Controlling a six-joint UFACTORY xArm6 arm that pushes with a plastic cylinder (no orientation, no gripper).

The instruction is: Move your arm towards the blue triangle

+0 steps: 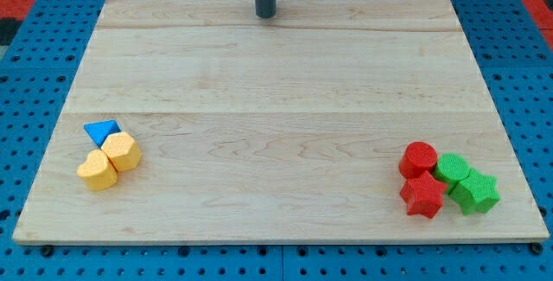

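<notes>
The blue triangle (101, 130) lies near the board's left edge, toward the view's bottom. It touches a yellow hexagon-like block (123, 151), which touches a yellow heart-like block (97, 170) below it. My tip (265, 15) is at the view's top centre, near the far edge of the wooden board (276, 91), far up and to the right of the blue triangle and touching no block.
At the view's bottom right sits a cluster: a red cylinder (419, 158), a red star (422, 195), a green block (451, 169) and a green star (475, 192). The board rests on a blue pegboard (26, 99).
</notes>
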